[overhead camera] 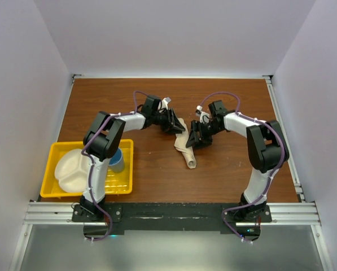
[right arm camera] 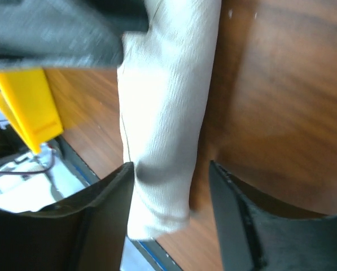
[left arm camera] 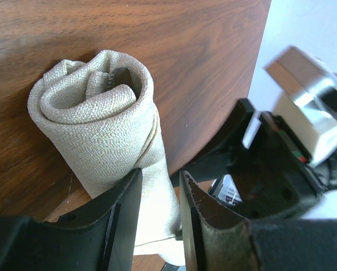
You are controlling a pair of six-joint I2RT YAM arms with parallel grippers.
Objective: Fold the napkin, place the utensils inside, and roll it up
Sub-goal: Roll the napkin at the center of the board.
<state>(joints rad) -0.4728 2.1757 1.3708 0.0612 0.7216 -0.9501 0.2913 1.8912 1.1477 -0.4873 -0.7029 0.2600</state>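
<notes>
The beige napkin lies rolled into a tube on the wooden table, running from between the two grippers toward the near edge. In the left wrist view the roll's spiral end faces the camera, and a dark tip of the knife shows inside it. My left gripper is at the roll's far end, jaws a narrow gap apart with cloth showing in and below the gap. My right gripper is open and straddles the roll. Its left finger touches the cloth.
A yellow tray at the near left holds a white divided plate and a blue cup. The tray's corner also shows in the right wrist view. White walls enclose the table on three sides.
</notes>
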